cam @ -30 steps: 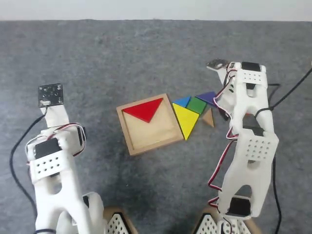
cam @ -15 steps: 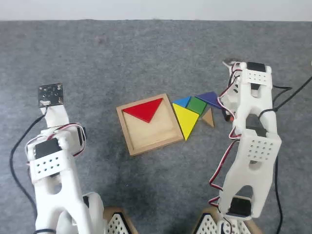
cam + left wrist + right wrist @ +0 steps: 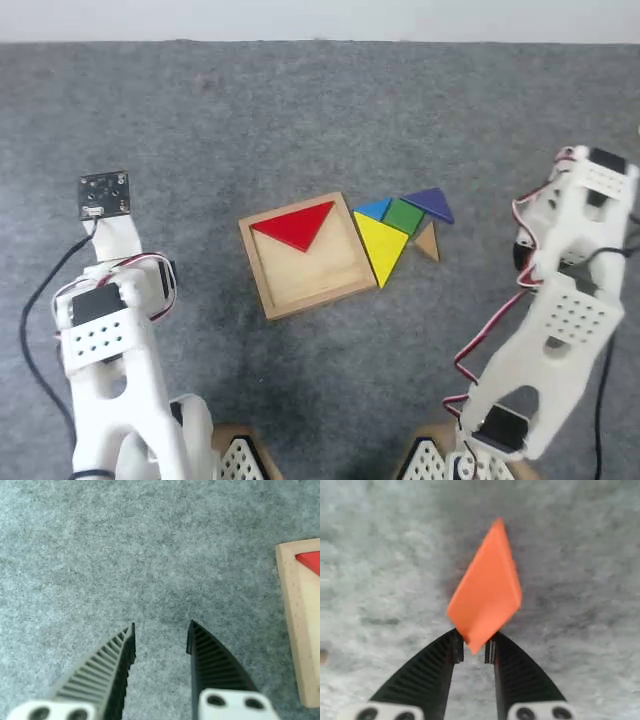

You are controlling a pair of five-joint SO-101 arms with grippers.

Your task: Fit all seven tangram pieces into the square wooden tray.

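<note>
The square wooden tray (image 3: 256, 268) lies mid-table with a red triangle (image 3: 296, 224) in its far part. Just right of it sit a yellow triangle (image 3: 380, 246), a small blue triangle (image 3: 375, 208), a green square (image 3: 404, 215), a purple piece (image 3: 431, 203) and a plain wooden triangle (image 3: 428, 243). My right gripper (image 3: 474, 647) is shut on the corner of an orange piece (image 3: 487, 597), held above the grey mat; the right arm (image 3: 565, 300) stands well right of the pieces. My left gripper (image 3: 161, 630) is open over bare mat, with the tray's rim (image 3: 292, 620) and the red triangle (image 3: 309, 561) off to one side.
A grey mat (image 3: 200, 120) covers the whole table, with open room behind and in front of the tray. The left arm (image 3: 105, 330) stands at the near left, apart from the tray.
The right arm has swung to the right, away from the cluster of pieces, which uncovers the purple piece. The left arm and the tray have stayed put.
</note>
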